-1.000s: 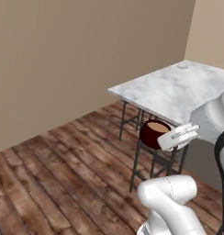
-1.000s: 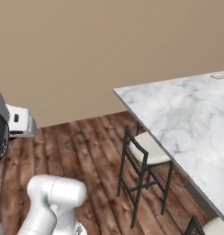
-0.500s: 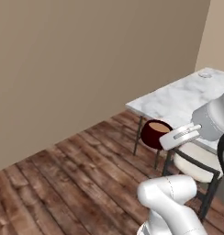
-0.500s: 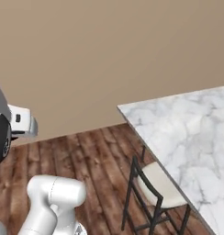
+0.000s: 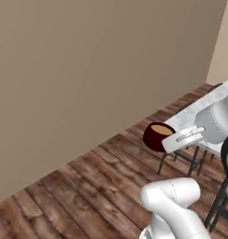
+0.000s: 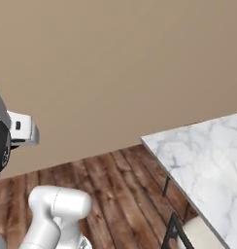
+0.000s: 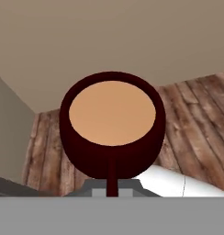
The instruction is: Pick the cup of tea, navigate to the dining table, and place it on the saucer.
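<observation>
Just one cup of tea (image 7: 112, 128), clamped by its handle in the gripper (image 7: 112, 186)

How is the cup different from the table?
The cup of tea is dark maroon and round; the dining table is white with grey veins and has straight edges.
The cup is small; the table is far bigger.
The cup is held up in the air by the shut gripper; the table stands on the wooden floor.
</observation>
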Controlling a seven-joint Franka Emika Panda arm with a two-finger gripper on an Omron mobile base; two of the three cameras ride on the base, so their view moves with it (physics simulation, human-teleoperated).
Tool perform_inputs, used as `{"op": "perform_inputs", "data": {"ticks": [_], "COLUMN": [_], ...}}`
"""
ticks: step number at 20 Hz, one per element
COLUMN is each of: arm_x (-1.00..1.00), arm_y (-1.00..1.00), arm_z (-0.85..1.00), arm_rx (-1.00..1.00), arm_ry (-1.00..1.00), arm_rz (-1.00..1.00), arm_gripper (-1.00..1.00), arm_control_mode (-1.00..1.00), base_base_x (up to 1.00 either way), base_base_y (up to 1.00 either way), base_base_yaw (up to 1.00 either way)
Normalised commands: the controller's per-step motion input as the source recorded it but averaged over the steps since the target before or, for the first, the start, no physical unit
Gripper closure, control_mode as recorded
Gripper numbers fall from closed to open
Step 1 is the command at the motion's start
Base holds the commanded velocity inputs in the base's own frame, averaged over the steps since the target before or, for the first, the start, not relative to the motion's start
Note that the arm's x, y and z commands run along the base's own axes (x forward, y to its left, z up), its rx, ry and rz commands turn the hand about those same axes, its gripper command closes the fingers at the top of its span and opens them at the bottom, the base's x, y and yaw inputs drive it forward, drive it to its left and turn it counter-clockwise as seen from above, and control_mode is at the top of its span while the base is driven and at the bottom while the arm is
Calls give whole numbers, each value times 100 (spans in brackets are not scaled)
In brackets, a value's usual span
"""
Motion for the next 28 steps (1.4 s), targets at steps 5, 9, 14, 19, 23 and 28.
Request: {"op": "perform_inputs", "data": {"ticks": [5,9,14,19,23,28], "arm_x": [0,0,0,0,0,0], "arm_y": [0,0,0,0,0,0], "arm_z": [0,0,0,0,0,0], "arm_rx": [0,0,0,0,0,0], "arm_ry": [0,0,0,0,0,0], "arm_rz": [0,0,0,0,0,0], "arm_gripper": [100,100,100,100,100,100], "arm_control_mode": [100,100,100,100,100,100], "base_base_x": [100,100,100,100,100,100], "base_base_y": [79,79,78,74,75,73], "base_base_yaw": [-13,-18,-33,-48,-52,-50]}}
